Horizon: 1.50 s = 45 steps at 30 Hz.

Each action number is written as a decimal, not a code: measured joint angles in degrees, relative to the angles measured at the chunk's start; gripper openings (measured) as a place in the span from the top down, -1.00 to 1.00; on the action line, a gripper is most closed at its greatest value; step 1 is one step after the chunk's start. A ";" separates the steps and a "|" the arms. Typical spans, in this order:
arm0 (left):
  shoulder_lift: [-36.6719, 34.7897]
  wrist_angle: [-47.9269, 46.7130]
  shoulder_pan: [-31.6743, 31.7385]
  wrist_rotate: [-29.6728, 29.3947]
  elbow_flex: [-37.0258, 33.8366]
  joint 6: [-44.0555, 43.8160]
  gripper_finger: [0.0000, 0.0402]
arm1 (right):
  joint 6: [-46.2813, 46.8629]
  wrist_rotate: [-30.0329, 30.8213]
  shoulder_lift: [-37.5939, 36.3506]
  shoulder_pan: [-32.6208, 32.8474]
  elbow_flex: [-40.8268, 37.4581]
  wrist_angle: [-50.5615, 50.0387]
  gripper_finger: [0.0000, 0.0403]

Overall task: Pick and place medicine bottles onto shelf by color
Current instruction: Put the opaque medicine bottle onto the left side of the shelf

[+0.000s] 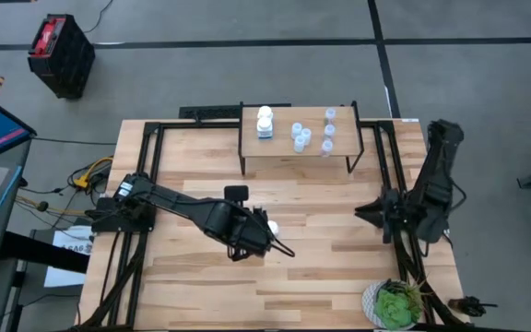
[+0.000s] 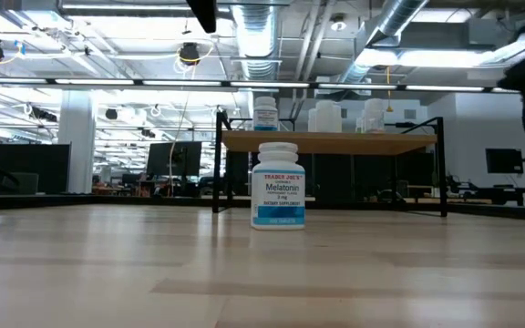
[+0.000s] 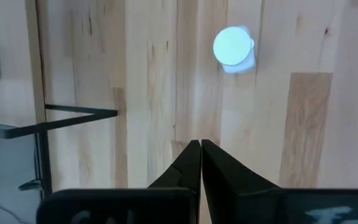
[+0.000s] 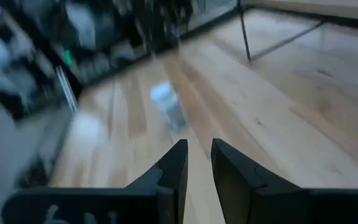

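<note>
Bottle waiting on the counter, left claw just above it.

One white medicine bottle (image 2: pixel 278 185) stands alone near the middle of the counter (image 1: pixel 321 277), not yet picked up. The left claw (image 1: pixel 267 242) hangs near it, clenched and empty, so it looks like it must open and come down around the bottle first. The right claw (image 4: pixel 197 163) waits at the right side, a little parted, holding nothing. Farther back, the shelf (image 1: pixel 284 152) already carries other white bottles (image 1: pixel 265 123) and pale ones (image 1: pixel 300 136). Beyond is a big room with pipes overhead.
</note>
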 joint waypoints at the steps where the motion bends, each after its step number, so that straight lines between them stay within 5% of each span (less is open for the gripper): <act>1: 0.00 0.02 0.07 -0.02 0.00 0.43 1.00 | -1.70 0.67 -0.76 -0.61 -1.68 4.26 0.52; 6: -0.02 0.02 0.94 0.00 0.00 2.18 1.00 | -15.85 -3.34 -1.41 -6.72 -8.23 27.40 0.52; 12: -0.02 0.02 2.24 0.11 0.00 2.61 1.00 | -35.94 -23.69 1.60 -18.82 -10.22 47.76 0.52; 15: -0.02 0.02 2.61 0.13 0.00 2.38 1.00 | -44.66 -33.21 1.54 -24.72 -10.26 47.49 0.52; 24: -0.02 0.02 2.61 0.31 -0.02 2.89 1.00 | -56.53 -42.02 -5.60 -38.40 -10.30 43.88 0.52; 29: -0.02 0.02 2.85 0.28 -0.02 2.19 1.00 | -56.77 -53.52 -8.57 -45.70 -10.30 41.51 0.52; 36: -0.02 0.02 2.85 0.28 -0.02 1.87 1.00 | -56.34 -56.18 -9.00 -53.53 -11.65 37.70 0.52; 45: -0.02 0.02 2.94 0.24 -0.02 1.79 1.00 | -54.96 -66.99 -8.88 -63.22 -17.17 41.57 0.52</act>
